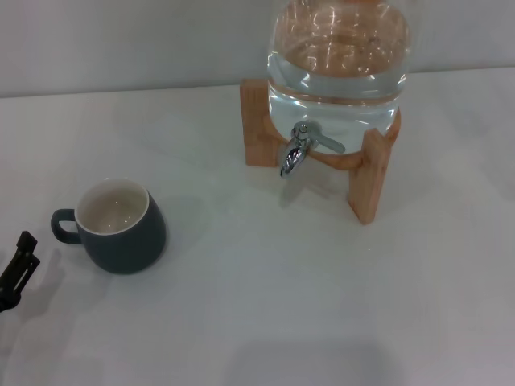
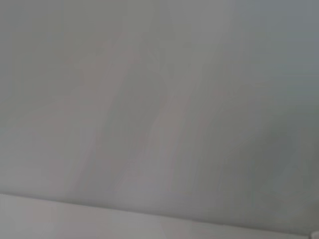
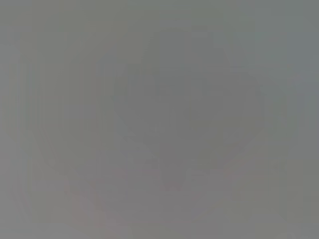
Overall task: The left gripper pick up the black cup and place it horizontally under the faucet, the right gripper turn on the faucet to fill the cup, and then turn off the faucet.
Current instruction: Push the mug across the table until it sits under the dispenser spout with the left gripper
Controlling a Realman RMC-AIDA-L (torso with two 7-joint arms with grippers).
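Observation:
In the head view the black cup [image 1: 121, 227] stands upright on the white table at the left, cream inside showing, its handle pointing left. The tip of my left gripper [image 1: 18, 269] pokes in at the left edge, just left of the cup's handle and apart from it. The faucet [image 1: 299, 149] is a chrome tap on the glass water jar [image 1: 338, 64], spout pointing down, with bare table under it. My right gripper is out of view. Both wrist views show only blank pale surface.
The jar rests on a wooden stand [image 1: 366, 177] at the back right. The white table [image 1: 265, 305] spreads wide between the cup and the stand. A pale wall runs behind.

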